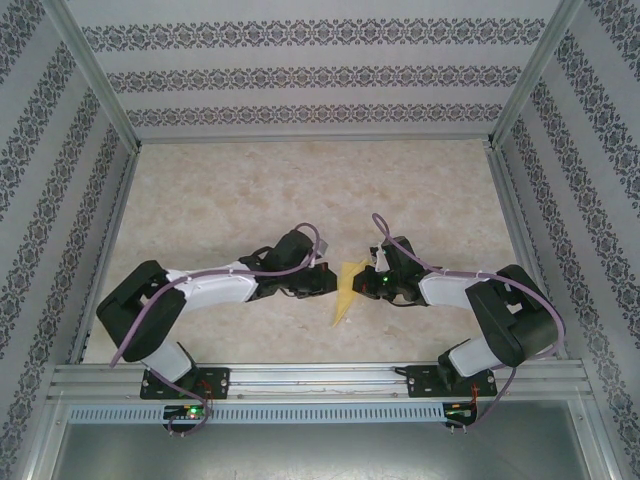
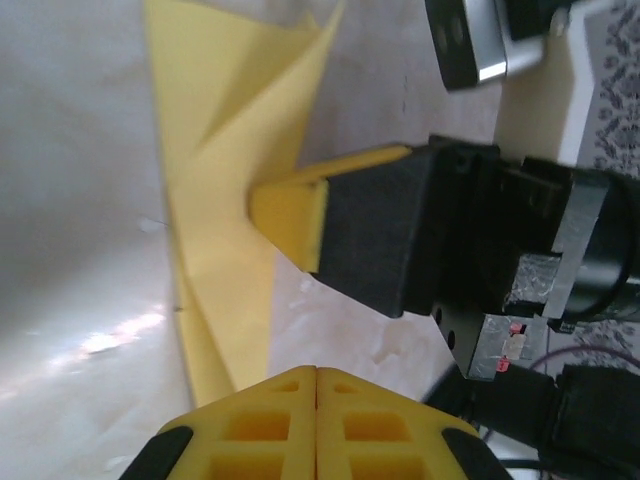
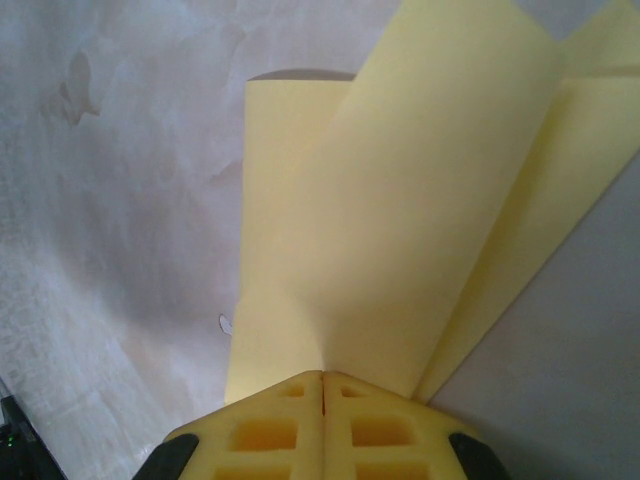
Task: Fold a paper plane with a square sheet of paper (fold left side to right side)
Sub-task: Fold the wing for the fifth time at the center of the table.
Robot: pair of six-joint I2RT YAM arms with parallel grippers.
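Yellow paper plane point(image 1: 346, 293) lies mid-width toward the near edge of the table point(image 1: 250, 200), between two arms. The right gripper point(image 3: 322, 385) is clamped on a raised fold; the left gripper point(image 2: 317, 376), jaws pressed together, sits just beside the paper's edge.

The pale-yellow folded paper dart point(image 1: 345, 292) lies on the beige marbled table point(image 1: 250, 190), between the left gripper point(image 1: 331, 280) and the right gripper point(image 1: 364, 284).

**Pale yellow paper plane point(image 1: 344, 296) on a creamy table point(image 1: 250, 195)**

You have white walls point(image 1: 300, 92) with dark flowery stripes. The table has soft cloudy swirls. Your arms point(image 1: 215, 288) are black and white, with purple cables point(image 1: 130, 330).
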